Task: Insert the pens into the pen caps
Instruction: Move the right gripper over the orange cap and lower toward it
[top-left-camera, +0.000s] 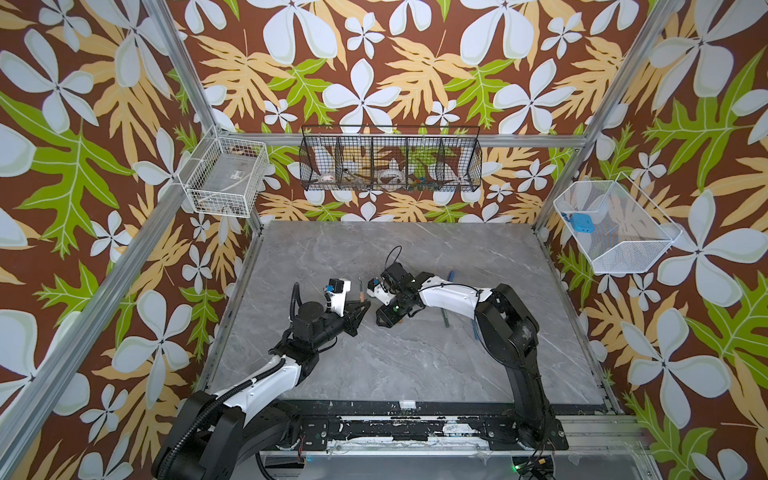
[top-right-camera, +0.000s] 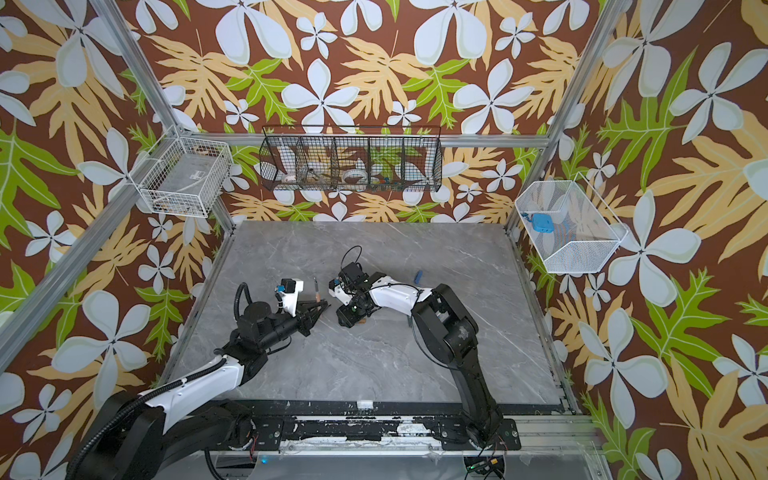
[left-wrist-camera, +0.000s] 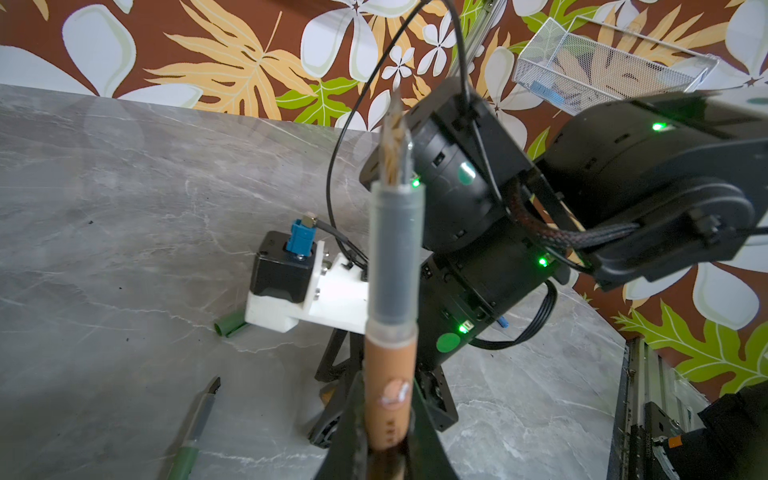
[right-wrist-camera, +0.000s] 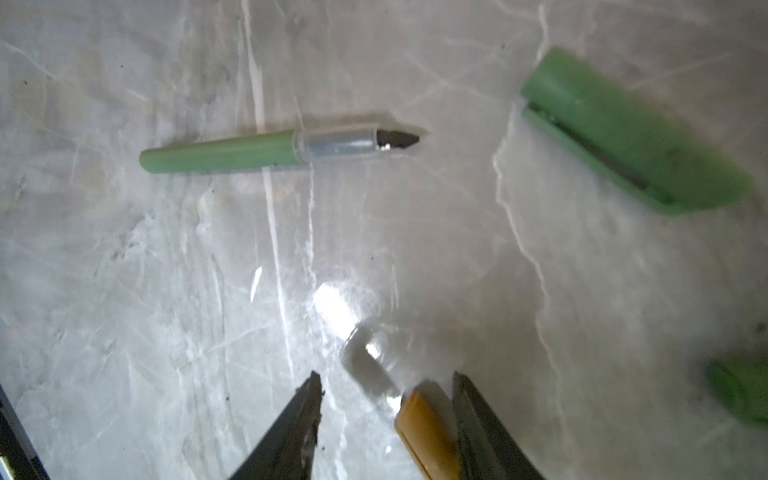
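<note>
- L gripper (top-left-camera: 363, 306) sits near mid-counter (top-left-camera: 415, 374). Jaws are clamped tight on the orange-brown pen (left-wrist-camera: 390, 365).
- The pen stands roughly upright out of the gripper, clear of the counter, w/ grey section & tip on top. Tip is too blurred for detail.
- In both top views it shows as a thin stick betw. the two grippers.
- R gripper (right-wrist-camera: 385, 376) is just beside it, pointing down at the counter w/ jaws apart.
- Orange-brown cap (right-wrist-camera: 428, 432) sits betw. those jaws. It touches one jaw, w/ a clear gap to the other, so it's not pinched. Can't tell if the cap rests on the counter.
- A pale blob at the cap's far end is too blurred to name.
- Thin dull stick (top-left-camera: 445, 318) lies flat, partly under the R arm. Colour is unclear.
- Under the R wrist cam a green pen (right-wrist-camera: 249, 151) lies flat on the counter, dark tip bare.
- Green cap (right-wrist-camera: 631, 133) lies flat too, apart from that tip. Another green shape (right-wrist-camera: 739, 395) at the frame edge is too blurred to name.
- Blue cap (top-left-camera: 451, 275) lies further back, alone on the counter beside the R forearm.
- On the back wall hangs a black wire basket (top-left-camera: 390, 158) w/ small bits inside.
- White wire basket (top-left-camera: 226, 178) hangs on the left post. White mesh basket (top-left-camera: 615, 228) hangs at right, a blue item in it.
</note>
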